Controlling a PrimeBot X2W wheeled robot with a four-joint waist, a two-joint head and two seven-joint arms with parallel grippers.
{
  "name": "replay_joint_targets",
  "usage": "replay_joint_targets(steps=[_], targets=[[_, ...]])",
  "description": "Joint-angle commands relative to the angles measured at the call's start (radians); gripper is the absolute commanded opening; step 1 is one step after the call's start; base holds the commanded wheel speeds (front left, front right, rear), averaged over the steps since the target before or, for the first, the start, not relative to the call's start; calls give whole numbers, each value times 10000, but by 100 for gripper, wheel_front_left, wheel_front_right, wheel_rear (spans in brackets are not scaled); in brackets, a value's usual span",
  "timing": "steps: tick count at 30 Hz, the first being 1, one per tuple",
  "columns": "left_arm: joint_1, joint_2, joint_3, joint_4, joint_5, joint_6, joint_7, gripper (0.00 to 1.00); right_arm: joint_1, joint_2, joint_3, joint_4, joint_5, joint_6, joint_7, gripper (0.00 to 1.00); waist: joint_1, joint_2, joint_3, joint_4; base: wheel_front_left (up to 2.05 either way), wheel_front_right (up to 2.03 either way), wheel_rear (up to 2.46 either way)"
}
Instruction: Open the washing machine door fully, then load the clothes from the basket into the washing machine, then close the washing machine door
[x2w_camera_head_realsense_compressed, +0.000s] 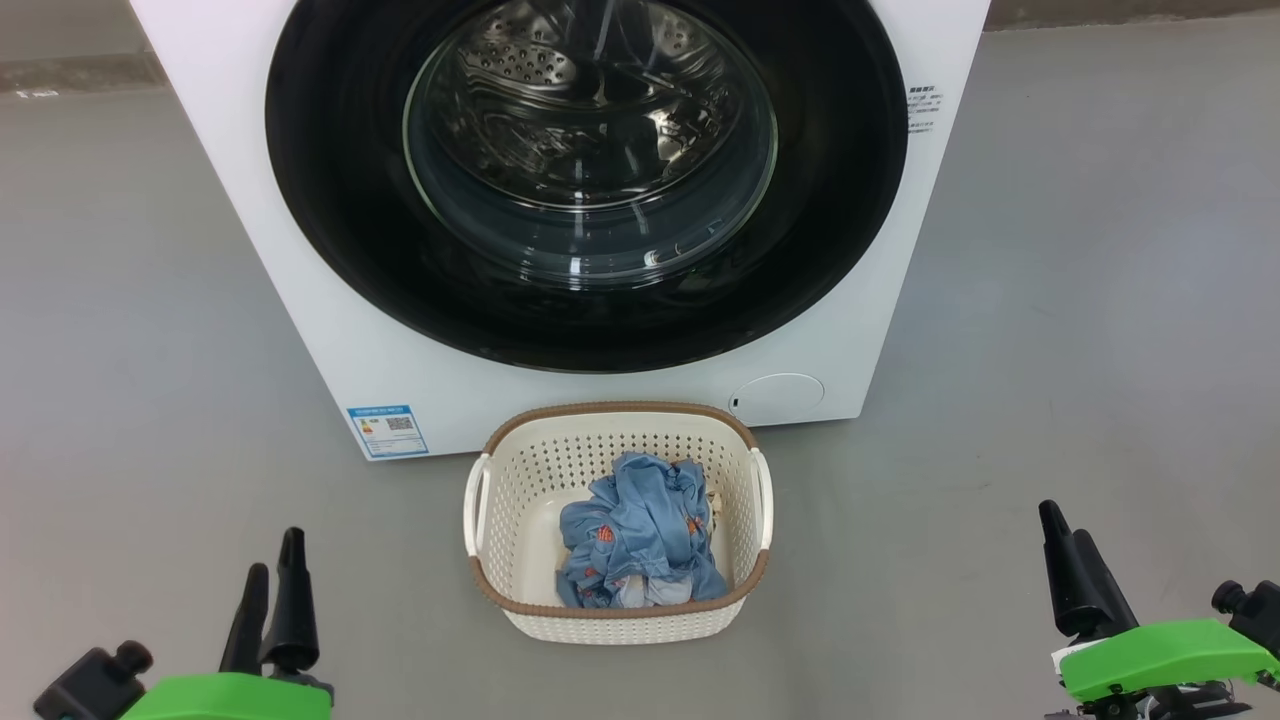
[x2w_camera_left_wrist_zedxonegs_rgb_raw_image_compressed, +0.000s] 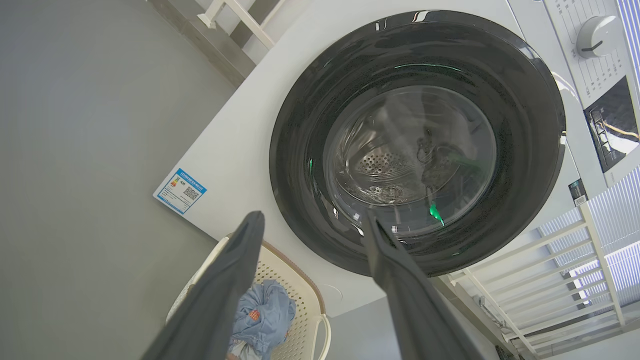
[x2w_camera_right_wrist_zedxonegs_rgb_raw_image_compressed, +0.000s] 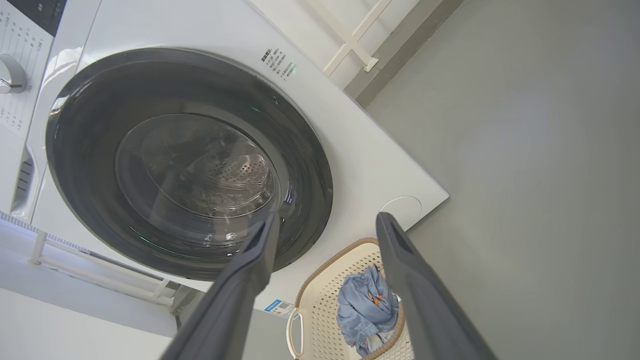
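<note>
Floor (x2w_camera_head_realsense_compressed: 1100, 300): plain grey; it carries everything I'm working with.
Washing machine (x2w_camera_head_realsense_compressed: 320, 340): white box standing on the floor, front panel facing me. The head view crops its top; the left wrist view reaches higher and gives me a round dial (x2w_camera_left_wrist_zedxonegs_rgb_raw_image_compressed: 595, 36) and a dark display panel beside it.
Washing machine door (x2w_camera_head_realsense_compressed: 586, 170): glossy black ring with a clear porthole, lying flush against the front, so shut. I see the steel drum through the glass.
Basket (x2w_camera_head_realsense_compressed: 612, 628): cream, brown rim, on the floor just in front of the machine's lower front edge, below the door.
Clothes (x2w_camera_head_realsense_compressed: 640, 540): a bunched blue heap with orange prints and a pale piece, inside the basket, toward its near right part.
Left pincer (x2w_camera_head_realsense_compressed: 274, 552): low on the left, well apart from the basket. The head view sees it edge-on; its wrist view shows the fingers spread wide with nothing between them.
Right pincer (x2w_camera_head_realsense_compressed: 1062, 522): low on the right, likewise spread wide and empty in its wrist view.
Service flap (x2w_camera_head_realsense_compressed: 778, 397): round, at the front's lower right, just behind the basket.
Blue label sticker (x2w_camera_head_realsense_compressed: 387, 430): at the front's lower left corner.
</note>
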Motion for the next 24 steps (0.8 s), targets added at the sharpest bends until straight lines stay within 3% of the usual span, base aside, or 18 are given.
replay_joint_targets(steps=[1, 12, 24], targets=[[-484, 148, 159, -321, 626, -66, -141, 100, -439, -136, 39, -218, -597, -6, -149, 100, 0, 0, -4, 2, 0, 0, 0], [-513, 275, -237, -421, 3153, -64, -466, 100, -414, -180, 30, -188, -3156, -7, -470, 100, 0, 0, -25, 8, 0, 0, 0], [-571, 583, -947, -301, 5475, 262, -793, 100, -407, -150, -4, -146, -5902, -8, -792, 100, 0, 0, 7, 10, 0, 0, 0]])
